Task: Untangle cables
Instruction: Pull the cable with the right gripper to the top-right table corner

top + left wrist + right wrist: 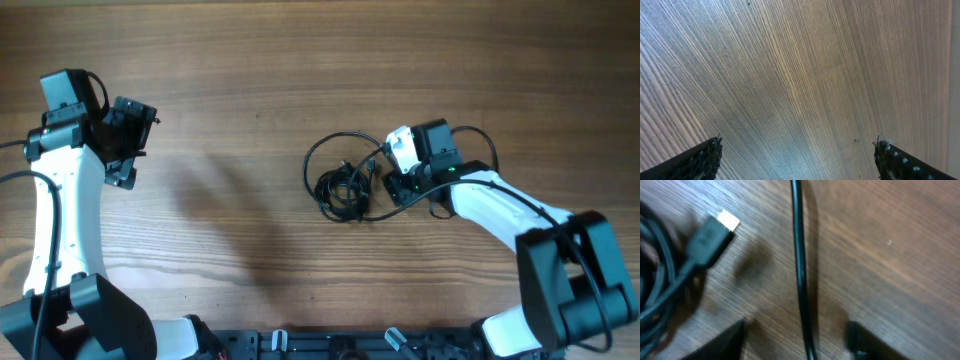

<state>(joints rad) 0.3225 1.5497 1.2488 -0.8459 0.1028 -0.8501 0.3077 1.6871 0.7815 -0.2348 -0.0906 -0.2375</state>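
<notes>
The right gripper [796,335] sits low over the worktop [250,80], jaws apart, one black strand of the cables [342,185] running between them and touching neither. Just beyond, a plug [716,232] with a bright metal tip lies beside the bunched loops near the worktop's middle. Well apart, the left gripper [797,157] hangs over bare wood, jaws wide apart.

Seen from overhead, the tangled bunch of thin black cables [343,186] is too small to count its cords, and the right gripper [389,177] covers part of a cord beside it. In the right wrist view the bunch is blurred and cut off by the left edge, and a single black cord [799,255] runs out past the top and bottom edges. The left gripper [797,150] shows only its black fingertips [705,160], cut off by the near edge.
</notes>
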